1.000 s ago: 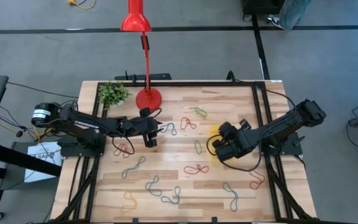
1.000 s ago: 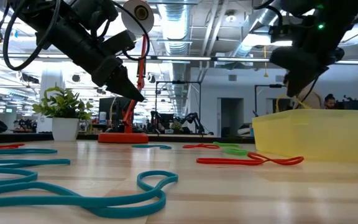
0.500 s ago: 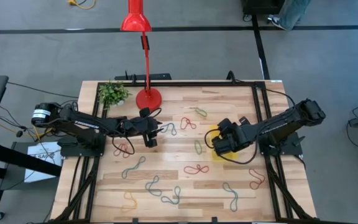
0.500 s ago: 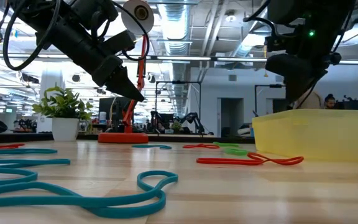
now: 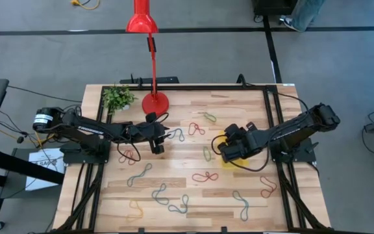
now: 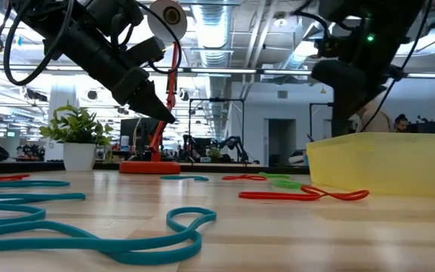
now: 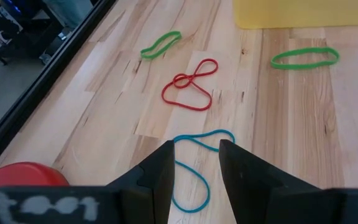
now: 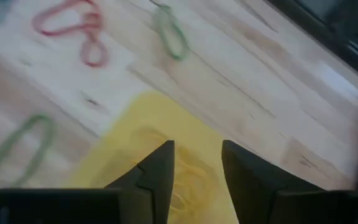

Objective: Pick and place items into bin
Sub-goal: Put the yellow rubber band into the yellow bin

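Release over the bin: the right gripper, clamped shut a second ago at the bin's lower right edge, now stands with its fingers spread and nothing between them, and it has slid slightly left so it hangs right over the yellow bin at centre-right of the overhead frame. Its wrist camera looks straight down into the translucent tray, where a pale yellowish loop seems to lie on the floor, though it is hard to tell against the plastic. Judging from that, one item has just gone in and this arm is free for another.

Left gripper sits left of centre, unmoved over the same second, fingers parted and empty, held well above the table, with a blue loop lying beyond its fingertips. That looks like the next pick.

Plenty is left. A red figure-eight, a green loop just left of the bin and a teal loop in the low view's foreground lie scattered across the pale wooden tabletop.

Upper left of the table holds a small potted plant and a red lamp base. Behind it all, an open workshop with ceiling lights.
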